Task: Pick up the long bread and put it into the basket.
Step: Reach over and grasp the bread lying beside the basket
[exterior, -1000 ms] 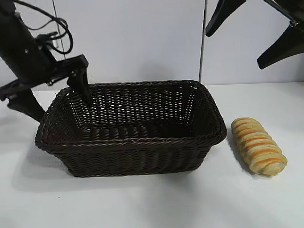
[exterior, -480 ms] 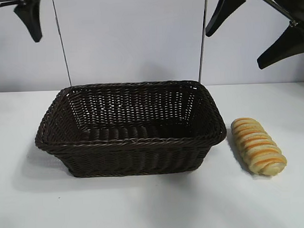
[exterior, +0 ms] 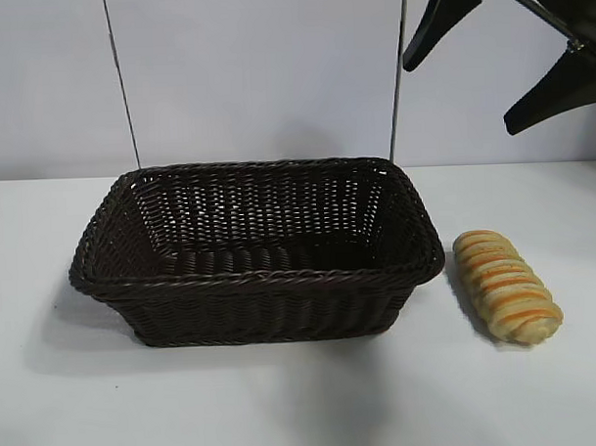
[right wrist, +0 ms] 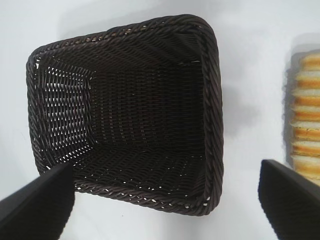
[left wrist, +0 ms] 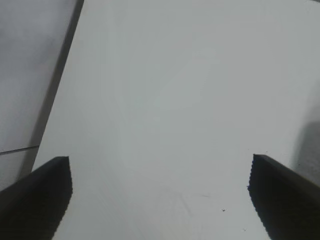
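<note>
White tabletop (exterior: 285, 400) and pale wall surround us. Our large rectangular dark brown woven wicker basket (exterior: 257, 279) sits empty; just beside it lies the long golden-tan bread with orange-brown ridges (exterior: 507, 285). We judge it light and squashy, best pinched gently across its middle. Right gripper (exterior: 503, 64) hangs above, jaws wide; left gripper (left wrist: 160, 192) likewise gapes, empty. We read no writing.

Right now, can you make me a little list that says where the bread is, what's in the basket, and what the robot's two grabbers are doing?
bread: long bread lies on the table, right of the basket, outside it
basket: basket sits mid-table, nothing inside
left gripper: left gripper over bare table, jaws open, holding nothing
right gripper: right gripper raised above the basket and bread, jaws open, holding nothing
task: bread not yet picked up
</note>
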Robot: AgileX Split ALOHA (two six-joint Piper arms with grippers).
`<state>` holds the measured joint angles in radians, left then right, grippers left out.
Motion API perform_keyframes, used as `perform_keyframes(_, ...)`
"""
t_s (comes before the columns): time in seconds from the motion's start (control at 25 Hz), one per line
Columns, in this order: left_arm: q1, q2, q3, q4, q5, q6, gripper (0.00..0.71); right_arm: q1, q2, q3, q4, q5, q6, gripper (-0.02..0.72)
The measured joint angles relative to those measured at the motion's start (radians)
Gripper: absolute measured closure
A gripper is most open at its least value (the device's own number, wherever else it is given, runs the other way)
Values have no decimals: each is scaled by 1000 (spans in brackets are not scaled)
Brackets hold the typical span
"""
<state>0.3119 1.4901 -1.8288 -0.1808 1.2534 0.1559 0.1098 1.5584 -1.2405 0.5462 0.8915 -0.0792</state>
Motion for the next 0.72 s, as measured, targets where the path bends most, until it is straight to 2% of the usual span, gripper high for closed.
perform_keyframes(0.12, -37, -177, 0, 10, 6, 13, 16, 0, 0, 0, 0, 0, 0, 9)
perform_keyframes(0.28, -176, -401, 14, 18, 10, 24, 16, 0, 0, 0, 0, 0, 0, 9)
perform_keyframes(0.36, -240, -514, 70, 33, 7, 25, 16, 0, 0, 0, 0, 0, 0, 9)
perform_keyframes(0.48, -270, -697, 224, 67, -12, 26, 16, 0, 0, 0, 0, 0, 0, 9)
perform_keyframes(0.72, -271, -1061, 689, 100, -95, -10, 16, 0, 0, 0, 0, 0, -4, 9)
